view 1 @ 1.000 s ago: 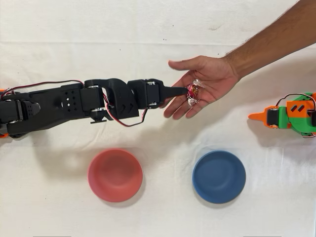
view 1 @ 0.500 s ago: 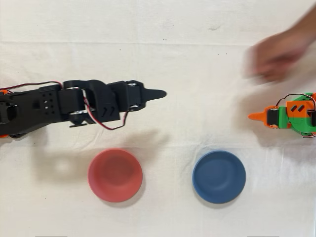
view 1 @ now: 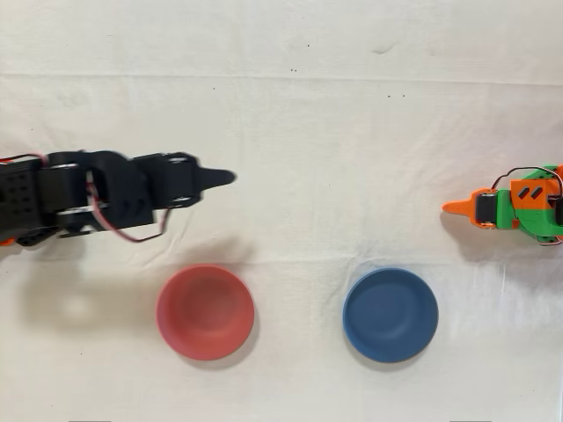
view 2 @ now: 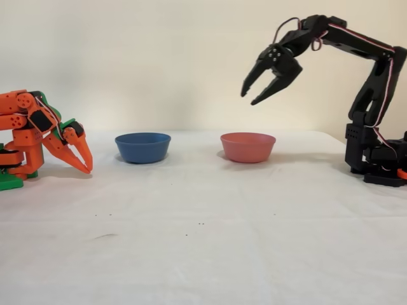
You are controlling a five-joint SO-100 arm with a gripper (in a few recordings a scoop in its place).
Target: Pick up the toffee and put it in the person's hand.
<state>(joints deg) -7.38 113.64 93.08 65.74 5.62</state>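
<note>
My black gripper (view 2: 249, 97) hangs high above the table in the fixed view, its two fingers spread apart with nothing between them. From overhead the gripper (view 1: 227, 177) points right, above and slightly left of the red bowl (view 1: 205, 311). The toffee and the person's hand are out of view.
A red bowl (view 2: 248, 147) and a blue bowl (view 1: 390, 315) (view 2: 142, 147) stand on the white cloth. The idle orange arm (view 1: 515, 209) (view 2: 38, 132) rests at the right edge overhead, at the left in the fixed view.
One second ago my gripper held the toffee at the person's palm. The hand has since withdrawn out of frame with the toffee, and my arm has pulled back to the left, empty.
</note>
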